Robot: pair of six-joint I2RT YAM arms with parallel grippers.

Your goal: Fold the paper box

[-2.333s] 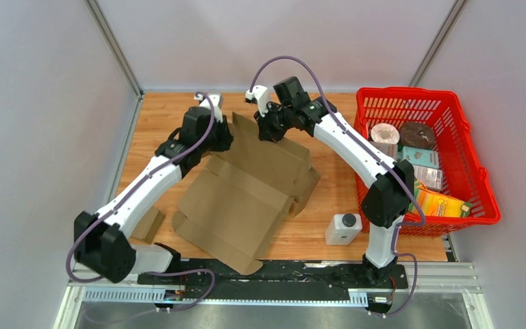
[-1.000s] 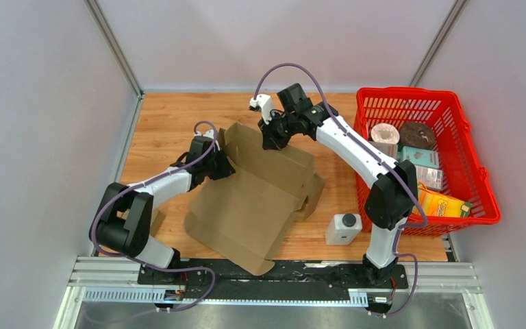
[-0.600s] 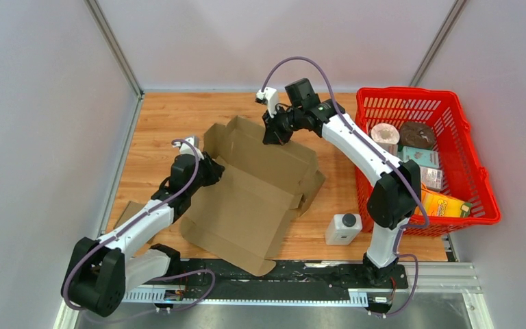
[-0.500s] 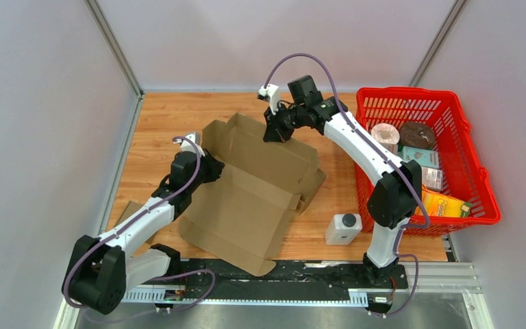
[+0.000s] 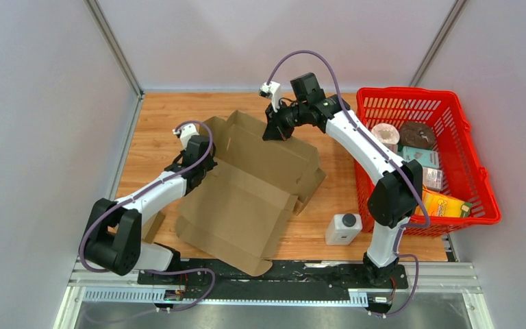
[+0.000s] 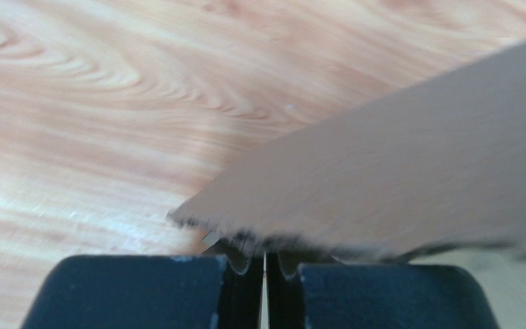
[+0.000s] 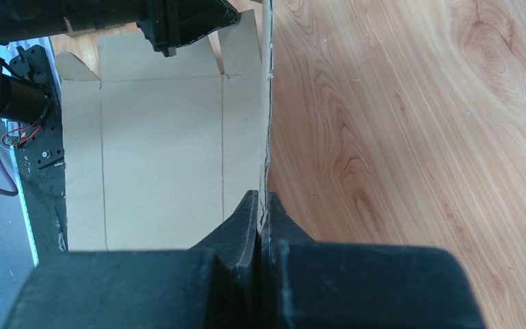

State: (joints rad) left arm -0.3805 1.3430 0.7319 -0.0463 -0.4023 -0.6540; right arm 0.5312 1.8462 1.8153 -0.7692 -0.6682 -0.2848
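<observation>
The paper box is a brown cardboard blank lying half open on the wooden table, its far wall raised. My right gripper is shut on the top edge of that far wall. In the right wrist view the wall runs edge-on between the shut jaws of the right gripper, with the box floor to the left. My left gripper sits at the box's left side. In the left wrist view the left gripper is shut, and a blurred flap lies flat across its tips, not between them.
A red basket full of packaged goods stands at the right. A white bottle stands near the box's front right corner. A small cardboard piece lies at the left, partly under the left arm. Grey walls enclose the table.
My left gripper has closed and its arm has shifted beside the box's left flap. The right gripper keeps its hold on the far wall, nearly still.
</observation>
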